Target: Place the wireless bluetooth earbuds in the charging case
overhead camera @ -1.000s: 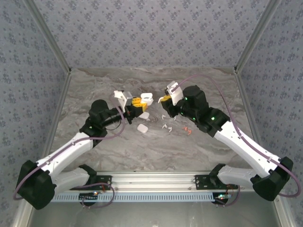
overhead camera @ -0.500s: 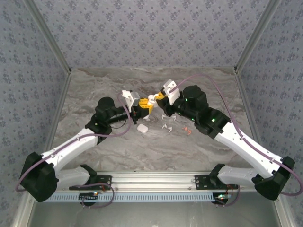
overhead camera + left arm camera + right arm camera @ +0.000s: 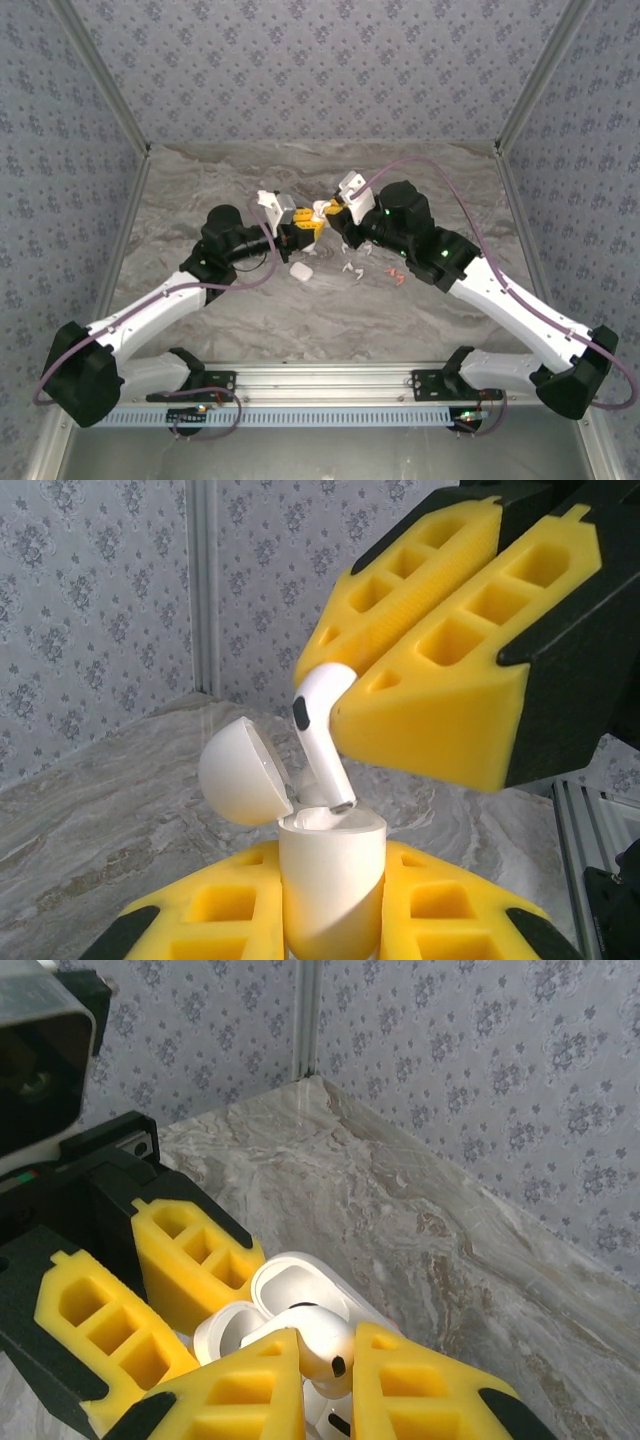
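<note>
Jaws of the right gripper (image 3: 328,1380) pinch a white earbud (image 3: 322,730) by its bulb, and its stem points down from them into the mouth of the charging case (image 3: 330,875). The stem tip sits inside the case's rim, while the bulb stays above it, between the yellow fingers (image 3: 430,720). The left gripper (image 3: 332,920) clamps the case body upright between its own jaws, with the hinged lid (image 3: 243,777) swung open to one side above them. On the table (image 3: 250,310), below both pairs of jaws and on their near side, lie loose white earbuds (image 3: 352,268), red-orange earbuds (image 3: 395,275) and a second white case (image 3: 301,271).
</note>
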Robot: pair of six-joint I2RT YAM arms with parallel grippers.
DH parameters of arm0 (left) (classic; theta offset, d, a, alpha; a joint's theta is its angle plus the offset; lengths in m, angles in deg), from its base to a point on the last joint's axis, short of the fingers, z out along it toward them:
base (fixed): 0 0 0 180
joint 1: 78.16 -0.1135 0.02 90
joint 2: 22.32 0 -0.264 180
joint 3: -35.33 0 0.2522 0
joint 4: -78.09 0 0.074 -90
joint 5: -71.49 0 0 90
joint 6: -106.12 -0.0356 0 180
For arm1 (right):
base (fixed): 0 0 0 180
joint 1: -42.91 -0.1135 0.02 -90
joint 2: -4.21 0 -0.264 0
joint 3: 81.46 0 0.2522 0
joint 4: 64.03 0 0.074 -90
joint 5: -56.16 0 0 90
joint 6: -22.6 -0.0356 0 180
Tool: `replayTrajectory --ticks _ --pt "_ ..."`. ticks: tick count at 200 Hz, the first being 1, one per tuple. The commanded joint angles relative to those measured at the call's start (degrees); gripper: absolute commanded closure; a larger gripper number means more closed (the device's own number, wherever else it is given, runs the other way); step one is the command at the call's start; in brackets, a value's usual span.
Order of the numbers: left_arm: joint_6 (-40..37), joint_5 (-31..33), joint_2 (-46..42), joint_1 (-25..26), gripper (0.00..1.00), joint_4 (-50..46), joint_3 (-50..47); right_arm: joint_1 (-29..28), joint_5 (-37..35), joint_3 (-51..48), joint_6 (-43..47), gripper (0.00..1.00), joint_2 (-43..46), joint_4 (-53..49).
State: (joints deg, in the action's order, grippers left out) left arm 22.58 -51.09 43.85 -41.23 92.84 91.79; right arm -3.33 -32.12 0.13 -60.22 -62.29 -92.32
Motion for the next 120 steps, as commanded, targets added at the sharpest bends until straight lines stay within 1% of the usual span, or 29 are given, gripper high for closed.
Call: replayTrajectory --ticks 1,29,52,83,114,120 --pt "-1.16 -1.10 -0.06 0.51 1.00 1.72 1.95 -0.43 1.29 1.75 1.21 0.83 -0.57 -1.69" --pt "-1.07 -1.08 0.10 0.49 1.00 1.91 1.88 -0.38 3.98 1.71 1.34 0.83 -0.82 -2.69" --pt "-0.92 -1.18 0.10 0.47 1.00 2.29 1.92 0.09 7.69 2.19 0.97 0.82 -1.17 -3.23" --pt "-0.64 -1.26 0.08 0.60 1.00 2.93 1.86 1.88 12.06 2.74 -0.16 0.81 -1.53 -3.75" --pt "-0.48 -1.26 0.00 0.59 1.00 2.97 1.78 3.69 15.47 3.91 -1.44 0.75 -1.70 -4.54" --pt "-0.52 -1.26 0.04 0.69 1.00 3.03 1.78 4.10 16.40 4.19 -1.70 0.71 -1.70 -4.58"
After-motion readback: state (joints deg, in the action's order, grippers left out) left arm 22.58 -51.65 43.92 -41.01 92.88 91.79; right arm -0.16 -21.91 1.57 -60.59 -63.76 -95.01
